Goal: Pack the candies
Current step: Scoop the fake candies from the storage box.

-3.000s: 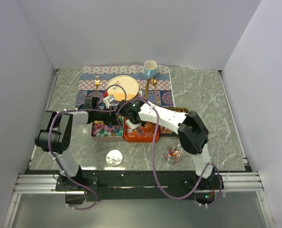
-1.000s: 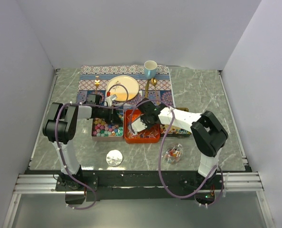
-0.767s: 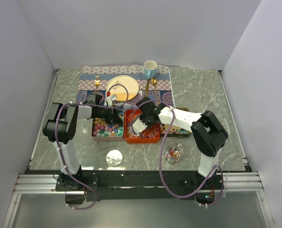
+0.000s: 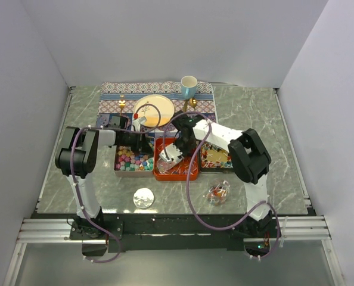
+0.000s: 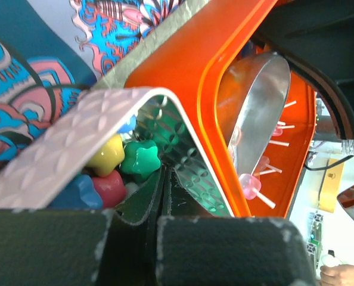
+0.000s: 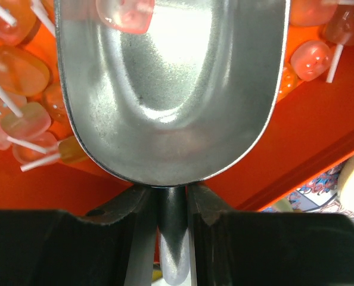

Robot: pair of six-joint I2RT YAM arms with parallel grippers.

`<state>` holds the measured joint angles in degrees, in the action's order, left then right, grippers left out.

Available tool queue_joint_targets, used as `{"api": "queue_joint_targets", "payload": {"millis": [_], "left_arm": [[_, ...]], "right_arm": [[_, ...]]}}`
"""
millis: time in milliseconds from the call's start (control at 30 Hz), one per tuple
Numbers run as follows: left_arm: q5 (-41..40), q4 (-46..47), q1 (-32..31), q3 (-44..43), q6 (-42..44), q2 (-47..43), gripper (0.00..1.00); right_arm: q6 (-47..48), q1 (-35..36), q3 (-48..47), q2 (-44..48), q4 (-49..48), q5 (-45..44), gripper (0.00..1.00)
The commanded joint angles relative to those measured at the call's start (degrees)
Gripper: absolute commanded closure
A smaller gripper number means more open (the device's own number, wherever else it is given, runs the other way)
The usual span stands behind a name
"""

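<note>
**Steel scoop low in the orange tray, sweets off both flanks**

The steel scoop is held by its handle in the right gripper, whose jaws are clenched on the stem. In the right wrist view its long axis runs from 6 o'clock at the handle to 12 o'clock at the lip. The bowl faces up, and one pink sweet sits at the lip.

The red-orange candies, on white sticks, lie in the orange tray. Most are at 9 to 10 o'clock of the bowl, with a few more at 1 to 2 o'clock. What lies directly under the bowl is hidden. The load is therefore to the sides and ahead of the scoop, not behind it. A push along the axis toward 12, leaning a little to 9, looks the likelier way to gather more.

From above, the scoop points toward 7 o'clock from the right gripper, which is the arm over the tray. The left gripper is shut on nothing, its fingertips inside the tin holding the pastel lumps. That tin sits just beside the tray at its 9 o'clock.
</note>
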<state>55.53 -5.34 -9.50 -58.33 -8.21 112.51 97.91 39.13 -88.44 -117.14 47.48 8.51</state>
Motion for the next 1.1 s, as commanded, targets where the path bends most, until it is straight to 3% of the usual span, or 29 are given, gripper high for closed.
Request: {"api": "queue_joint_targets", "payload": {"millis": [0, 367, 767, 1067], "left_arm": [[1.2, 1.0, -0.4, -3.1, 0.9, 0.4, 0.99], [0.3, -2.9, 0.1, -3.6, 3.2, -1.2, 0.99], [-0.3, -11.2, 1.2, -12.1, 6.2, 0.3, 0.99], [0.0, -13.9, 1.2, -14.7, 6.8, 1.1, 0.99]], "right_arm": [[-6.6, -0.8, 4.3, 1.6, -4.9, 7.5, 1.0], [-13.5, -4.7, -0.7, 3.4, 0.2, 20.9, 1.0], [-25.5, -8.0, 15.0, 14.0, -22.4, 22.7, 1.0], [-29.7, -9.3, 21.6, 19.6, -26.7, 23.5, 1.0]]}}
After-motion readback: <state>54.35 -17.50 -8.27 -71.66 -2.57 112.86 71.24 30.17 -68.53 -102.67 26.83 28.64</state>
